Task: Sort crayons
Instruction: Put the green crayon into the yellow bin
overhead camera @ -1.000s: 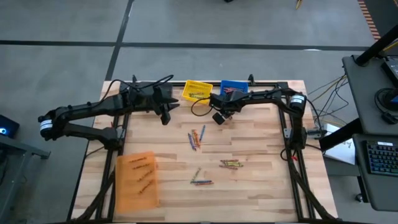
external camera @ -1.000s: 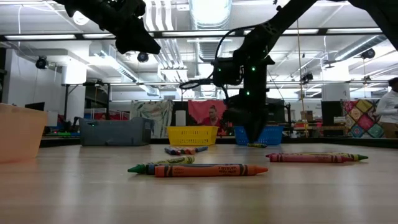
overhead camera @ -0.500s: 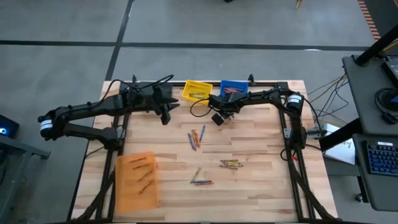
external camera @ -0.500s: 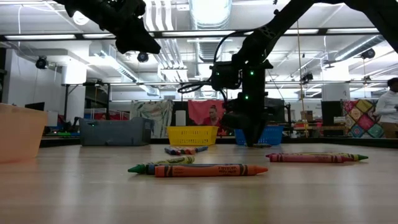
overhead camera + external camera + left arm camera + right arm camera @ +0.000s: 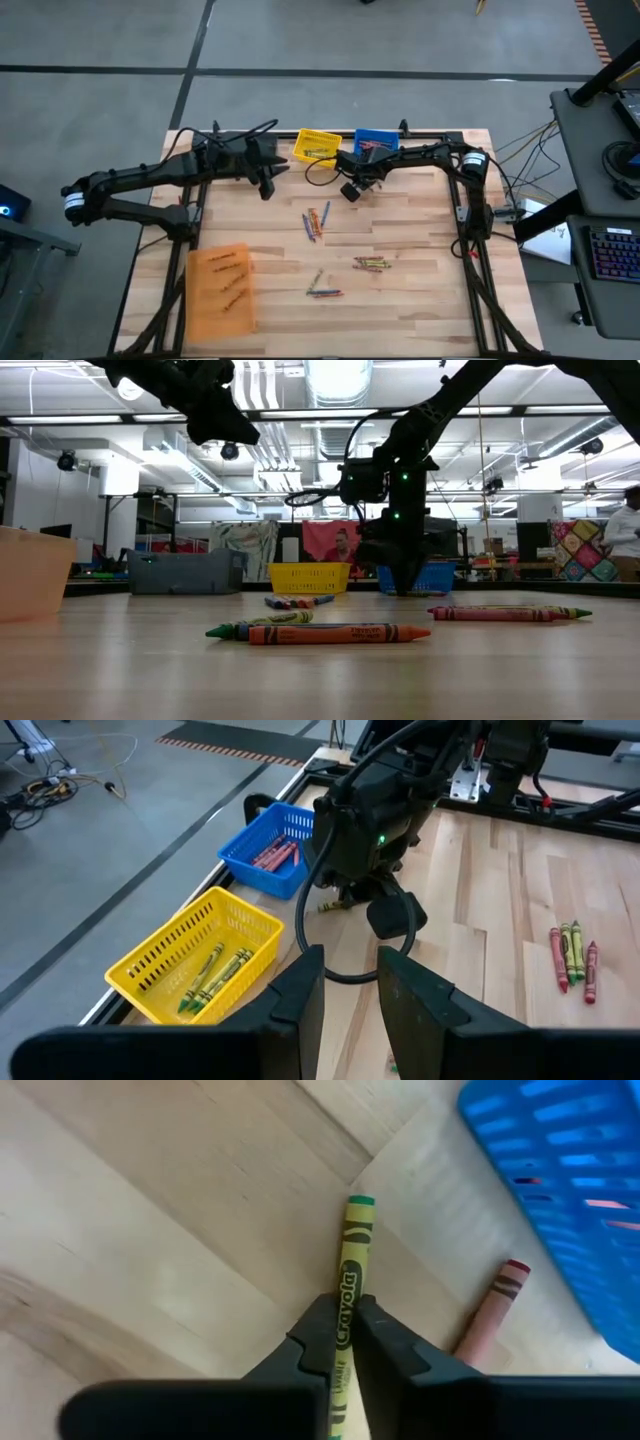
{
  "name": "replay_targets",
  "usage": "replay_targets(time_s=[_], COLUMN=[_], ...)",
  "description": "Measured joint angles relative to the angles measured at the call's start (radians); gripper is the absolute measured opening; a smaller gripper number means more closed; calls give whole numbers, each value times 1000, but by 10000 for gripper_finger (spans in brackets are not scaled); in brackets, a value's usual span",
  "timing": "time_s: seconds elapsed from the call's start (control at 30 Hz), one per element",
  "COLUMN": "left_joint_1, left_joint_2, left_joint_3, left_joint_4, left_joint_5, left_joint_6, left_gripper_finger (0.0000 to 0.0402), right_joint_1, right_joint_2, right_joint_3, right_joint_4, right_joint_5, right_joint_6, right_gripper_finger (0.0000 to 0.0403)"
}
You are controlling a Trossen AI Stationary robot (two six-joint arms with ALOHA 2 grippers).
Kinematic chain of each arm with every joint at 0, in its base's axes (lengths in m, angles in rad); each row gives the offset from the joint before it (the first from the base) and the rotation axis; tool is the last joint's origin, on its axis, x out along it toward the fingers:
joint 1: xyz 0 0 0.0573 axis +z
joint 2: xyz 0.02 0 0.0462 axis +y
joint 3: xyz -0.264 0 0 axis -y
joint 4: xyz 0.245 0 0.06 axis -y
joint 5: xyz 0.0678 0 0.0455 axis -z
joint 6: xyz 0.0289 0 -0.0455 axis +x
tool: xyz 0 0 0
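Crayons lie in loose groups on the wooden table [image 5: 420,300]: one at the middle [image 5: 316,220], two nearer the front [image 5: 372,263] [image 5: 322,290]. A yellow-green crayon [image 5: 350,1250] lies by the blue bin [image 5: 377,140], and my right gripper [image 5: 349,192] is shut on it from above. A red crayon [image 5: 492,1315] lies beside it, against the bin's foot. My left gripper [image 5: 350,995] hovers high near the far left, open, nothing between its fingers. My right gripper pinches the yellow-green crayon's two long sides [image 5: 347,1298] between its two fingers, about midway along it. The fingers [image 5: 322,1330] come down steeply from above and lie along the crayon. Its green-tipped far end [image 5: 360,1204] points past the blue bin. The crayon seems to lie on the table.
A yellow bin [image 5: 318,146] with green crayons stands left of the blue bin at the far edge. An orange bin [image 5: 220,290] holding orange crayons sits at the near left. A black cable [image 5: 345,945] loops from my right arm.
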Motion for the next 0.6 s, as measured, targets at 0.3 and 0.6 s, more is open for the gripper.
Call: replay_targets(time_s=[0.3,0.6], left_joint_1=[0,-5], left_joint_2=[0,0], left_joint_3=[-18,-28], left_joint_4=[61,86], left_joint_5=[0,2], left_joint_6=[0,-19], left_gripper_finger=[78,78], right_joint_1=[5,7], right_joint_2=[-89,-181], right_joint_3=[-3,-2], right_joint_4=[14,114], right_joint_5=[-30,-95], right_joint_6=[-60,-145], right_gripper_finger=[9,9])
